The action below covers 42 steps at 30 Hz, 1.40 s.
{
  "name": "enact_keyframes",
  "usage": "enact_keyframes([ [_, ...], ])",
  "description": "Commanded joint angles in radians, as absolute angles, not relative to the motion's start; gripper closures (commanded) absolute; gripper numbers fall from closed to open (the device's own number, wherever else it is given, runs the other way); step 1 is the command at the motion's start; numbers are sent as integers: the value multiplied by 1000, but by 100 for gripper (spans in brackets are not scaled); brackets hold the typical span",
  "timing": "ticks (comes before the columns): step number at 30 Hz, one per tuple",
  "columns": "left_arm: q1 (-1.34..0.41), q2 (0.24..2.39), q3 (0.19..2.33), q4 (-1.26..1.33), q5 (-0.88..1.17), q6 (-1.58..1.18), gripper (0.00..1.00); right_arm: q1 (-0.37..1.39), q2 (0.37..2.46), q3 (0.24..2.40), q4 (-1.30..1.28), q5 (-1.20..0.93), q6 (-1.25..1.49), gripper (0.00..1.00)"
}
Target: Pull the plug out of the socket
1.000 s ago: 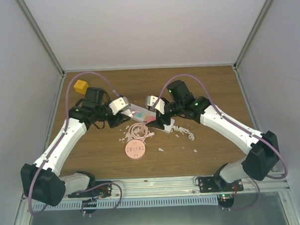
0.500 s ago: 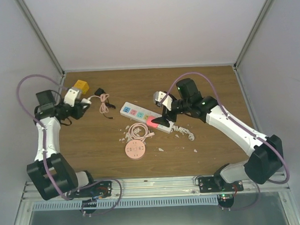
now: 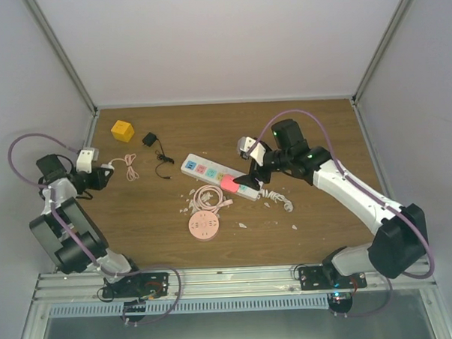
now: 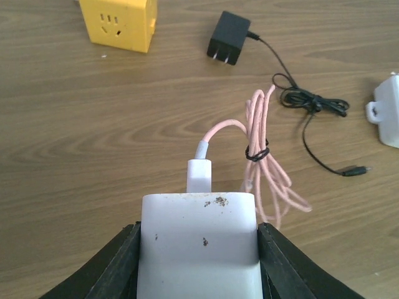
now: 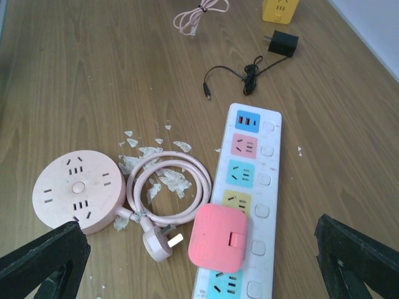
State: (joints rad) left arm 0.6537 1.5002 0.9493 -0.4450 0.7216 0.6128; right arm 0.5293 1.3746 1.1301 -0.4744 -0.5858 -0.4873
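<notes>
White plug [image 4: 198, 243] is sitting clamped in left gripper [image 4: 198, 265], far left; right gripper [image 3: 251, 172] is hovering wide open above central socket strip [image 5: 265, 180]

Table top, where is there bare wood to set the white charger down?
Bare wood lies along the back edge right of the black adapter, and near-left of the round pink socket. Crowded around the power strip: cord, white flakes.

- Left arm [image 3: 60, 237] and right arm [image 3: 347, 188]: white links, black joints.
- A purple cable [image 3: 298, 112] loops along each.
- Fingers [image 5: 43, 258] black, wedge-shaped.
- Bases [image 3: 320, 274] black, thin wires looped beside them.
</notes>
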Motion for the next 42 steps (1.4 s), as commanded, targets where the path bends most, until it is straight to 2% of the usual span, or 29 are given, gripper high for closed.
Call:
enact_keyframes([
  [1,656,1569,944,-331,690,600,67,505,1360,1097,-440,-607,-476,0],
  [7,627,1661,962,-293,658,562,66,485,1358,1048,-404,-601,-473,0],
  [14,538,1724,959,-210,507,497,64,461,1372,987,-354,-576,-480,0],
  [21,499,1796,985,-190,464,480,56,457,1413,987,-350,-564,-480,0],
  [24,492,1801,996,-211,481,500,43,457,1433,989,-354,-546,-489,0],
  [27,488,1767,990,-233,504,529,21,458,1439,982,-354,-529,-502,0],
  [30,485,1703,985,-253,517,551,9,455,1454,983,-365,-524,-516,0],
  [34,455,1585,985,-286,521,597,1,449,1480,986,-386,-512,-540,0],
  [42,272,1377,987,-384,566,732,1,409,1524,955,-412,-463,-638,0],
])
